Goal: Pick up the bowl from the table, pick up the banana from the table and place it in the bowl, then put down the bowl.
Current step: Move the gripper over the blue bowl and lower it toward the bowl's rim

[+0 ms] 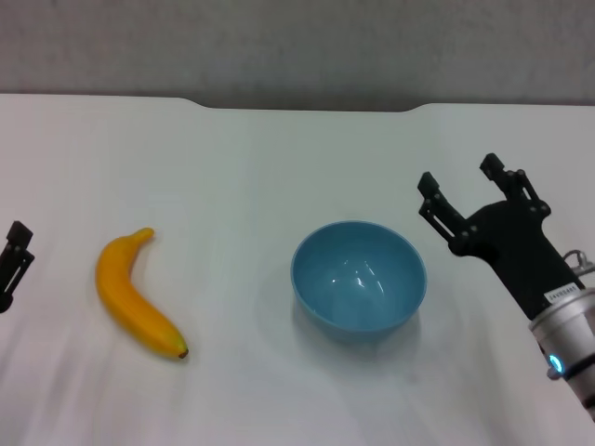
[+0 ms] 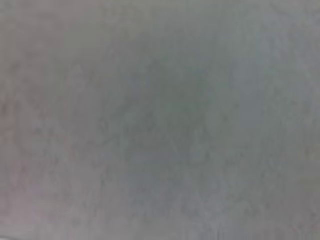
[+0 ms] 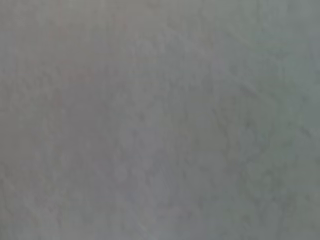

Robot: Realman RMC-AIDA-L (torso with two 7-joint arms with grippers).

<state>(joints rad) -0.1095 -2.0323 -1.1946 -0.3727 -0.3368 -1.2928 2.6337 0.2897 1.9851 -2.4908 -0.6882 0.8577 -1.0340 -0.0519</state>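
While its jaws stood spread and empty, the right gripper [image 1: 463, 191] hovered just beside the glossy light-blue round bowl [image 1: 359, 275] on the plain white table [image 1: 279, 158], not yet lined up for a grasp. Beyond lay the curved yellow-orange banana [image 1: 135, 295], near the left gripper [image 1: 14, 255], whose jaws were also open.

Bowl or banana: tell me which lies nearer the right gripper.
The bowl. It sits beside the open right gripper, while the banana lies across the table near the left gripper.
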